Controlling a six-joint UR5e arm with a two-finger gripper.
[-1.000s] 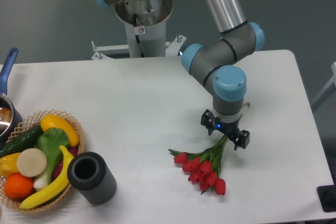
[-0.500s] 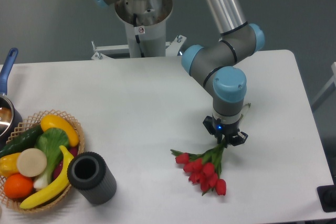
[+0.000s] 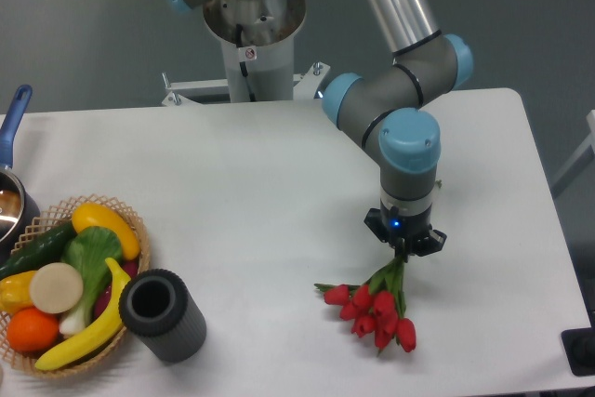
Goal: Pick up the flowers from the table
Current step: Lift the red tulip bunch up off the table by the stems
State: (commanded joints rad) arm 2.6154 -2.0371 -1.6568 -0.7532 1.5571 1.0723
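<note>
Close to me, near the front edge of the white table, the flowers hang with their red heads down and their green stems going up into the gripper, which is squeezed tight around the stems. Off to the left front sit a dark grey tube and a wicker basket full of fruit and vegetables. Farther back, the arm bends up toward its post.

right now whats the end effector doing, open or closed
End effector: closed on the stems of the flowers.
</note>
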